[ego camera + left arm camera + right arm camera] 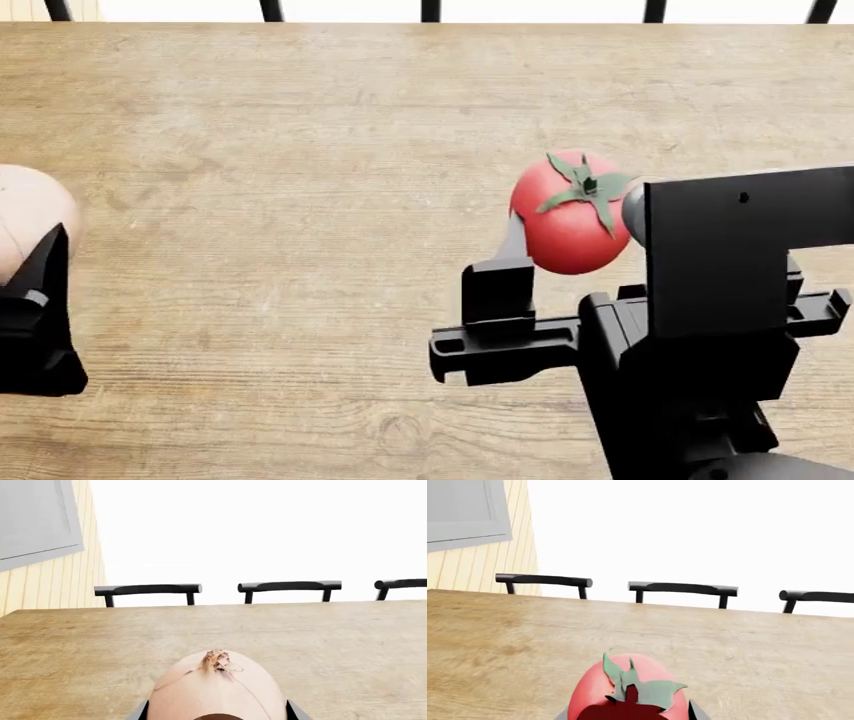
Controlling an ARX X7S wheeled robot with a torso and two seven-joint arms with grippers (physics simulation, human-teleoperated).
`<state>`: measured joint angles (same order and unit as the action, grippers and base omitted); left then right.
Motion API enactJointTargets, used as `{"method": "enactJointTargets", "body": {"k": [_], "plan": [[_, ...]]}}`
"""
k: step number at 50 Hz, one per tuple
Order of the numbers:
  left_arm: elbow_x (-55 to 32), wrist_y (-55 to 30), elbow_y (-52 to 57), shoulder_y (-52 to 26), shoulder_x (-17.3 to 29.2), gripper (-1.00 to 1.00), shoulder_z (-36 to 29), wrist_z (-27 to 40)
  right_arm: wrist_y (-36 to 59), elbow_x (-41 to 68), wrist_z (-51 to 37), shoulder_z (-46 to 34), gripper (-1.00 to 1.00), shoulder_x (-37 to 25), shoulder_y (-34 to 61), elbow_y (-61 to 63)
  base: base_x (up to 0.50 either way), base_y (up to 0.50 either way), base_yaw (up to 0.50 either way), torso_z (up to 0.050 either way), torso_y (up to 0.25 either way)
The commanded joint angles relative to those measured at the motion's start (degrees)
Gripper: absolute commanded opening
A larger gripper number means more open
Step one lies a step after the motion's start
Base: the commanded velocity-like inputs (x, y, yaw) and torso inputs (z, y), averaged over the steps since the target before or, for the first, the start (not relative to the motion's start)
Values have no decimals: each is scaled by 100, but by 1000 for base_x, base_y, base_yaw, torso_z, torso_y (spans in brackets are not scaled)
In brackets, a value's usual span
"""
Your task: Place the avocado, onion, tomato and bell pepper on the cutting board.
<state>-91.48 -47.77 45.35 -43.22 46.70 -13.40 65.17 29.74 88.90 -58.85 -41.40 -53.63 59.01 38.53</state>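
Tomato [571,215]: glossy red (green calyx) | onion [215,692]: pale pinkish-tan

— We see bright, even light; the space behind the chairs [148,589] is blown out to pure white.

— We find the renders sharp, with no blur. A soft sheen sits on the tomato [571,212], and the table [307,150] shows hardly any shadows.

The head camera looks steeply down at the table [294,150]; both wrist cameras skim low across it toward the chairs [148,589], perhaps side by side.
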Motion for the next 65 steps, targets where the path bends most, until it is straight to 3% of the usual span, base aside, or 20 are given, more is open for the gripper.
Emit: {"method": "enactJointTargets", "body": {"k": [1, 14, 49, 65], "plan": [[90, 416, 660, 724, 63, -100, 598, -230, -2, -725, 258, 156, -100, 185, -241, -45, 0, 0, 0, 0, 0], [-26, 521, 849, 843, 59, -100, 631, -59, 12, -691, 87, 188, -100, 25, -294, 136, -26, 0, 0, 0, 0], [-207, 569, 918, 875, 172, -100, 638, 74, 1, -636, -21, 192, -100, -5, -371, 221, -500, 0, 0, 0, 0], [-185, 514, 794, 735, 151, -100, 564, -30, -71, -590, -34, 241, -100, 34, -374, 206, -17, -270, 0, 0, 0]]}}
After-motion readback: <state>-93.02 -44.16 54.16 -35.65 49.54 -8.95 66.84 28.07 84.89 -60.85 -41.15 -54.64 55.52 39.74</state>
